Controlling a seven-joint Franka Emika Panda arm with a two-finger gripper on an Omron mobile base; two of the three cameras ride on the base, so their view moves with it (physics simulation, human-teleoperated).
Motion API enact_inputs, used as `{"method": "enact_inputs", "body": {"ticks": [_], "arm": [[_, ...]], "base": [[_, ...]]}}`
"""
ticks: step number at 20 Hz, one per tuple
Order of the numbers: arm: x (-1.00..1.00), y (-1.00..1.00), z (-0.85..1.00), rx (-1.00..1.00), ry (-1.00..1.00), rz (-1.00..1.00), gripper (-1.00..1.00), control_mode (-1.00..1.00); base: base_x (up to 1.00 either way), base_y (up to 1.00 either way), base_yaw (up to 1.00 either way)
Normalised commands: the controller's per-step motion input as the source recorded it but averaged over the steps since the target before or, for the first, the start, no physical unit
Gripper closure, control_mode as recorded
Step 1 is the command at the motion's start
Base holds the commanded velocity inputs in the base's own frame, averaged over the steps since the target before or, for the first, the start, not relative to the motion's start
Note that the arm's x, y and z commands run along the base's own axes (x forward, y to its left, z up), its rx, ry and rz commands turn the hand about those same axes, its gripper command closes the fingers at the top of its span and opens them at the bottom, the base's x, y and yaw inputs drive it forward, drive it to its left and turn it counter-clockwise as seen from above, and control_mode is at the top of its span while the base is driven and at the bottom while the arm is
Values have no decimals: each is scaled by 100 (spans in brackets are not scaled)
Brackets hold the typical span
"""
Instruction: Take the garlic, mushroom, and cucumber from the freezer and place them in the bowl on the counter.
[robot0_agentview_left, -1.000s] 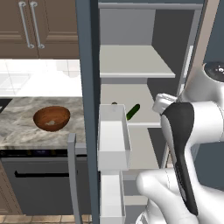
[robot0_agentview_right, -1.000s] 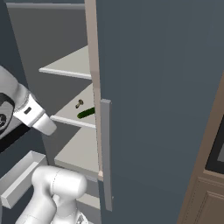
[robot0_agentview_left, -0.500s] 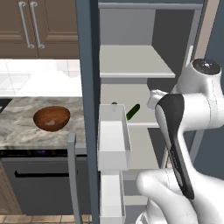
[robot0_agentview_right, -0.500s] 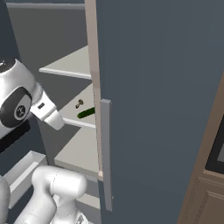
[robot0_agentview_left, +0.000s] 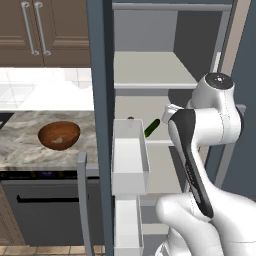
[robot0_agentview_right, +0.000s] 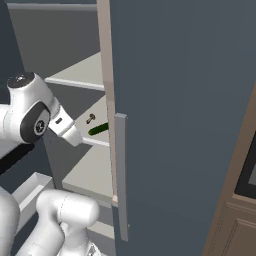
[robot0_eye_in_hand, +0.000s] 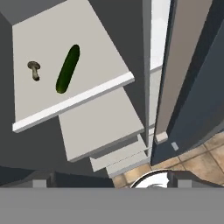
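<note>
Here, you had the freezer (robot0_agentview_left: 102, 75) standing open beside the counter (robot0_agentview_left: 25, 145), its light grey shelves and white door bins (robot0_agentview_left: 129, 165) on show. On the middle shelf (robot0_eye_in_hand: 61, 65) the dark green cucumber (robot0_eye_in_hand: 68, 68) lay flat, with the small tan mushroom (robot0_eye_in_hand: 34, 70) just beside it and apart from it; your right base camera caught the same pair near the shelf's front edge, cucumber (robot0_agentview_right: 98, 129) and mushroom (robot0_agentview_right: 90, 118). The door bin facing you looked bare inside. The wooden bowl (robot0_agentview_left: 59, 135) sat on the counter well apart from the freezer, with the garlic in its hollow. Your gripper (robot0_eye_in_hand: 109, 179) hovered above the shelves, its fingers spread fully and holding nothing.
</note>
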Motion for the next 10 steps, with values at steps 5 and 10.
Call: {"method": "enact_inputs", "body": {"ticks": [5,10], "arm": [[40,0,-23,3,1,0,-100,-100],[36,0,-23,0,0,0,-100,-100]], "base": [[0,0,0],[0,0,0]]}}
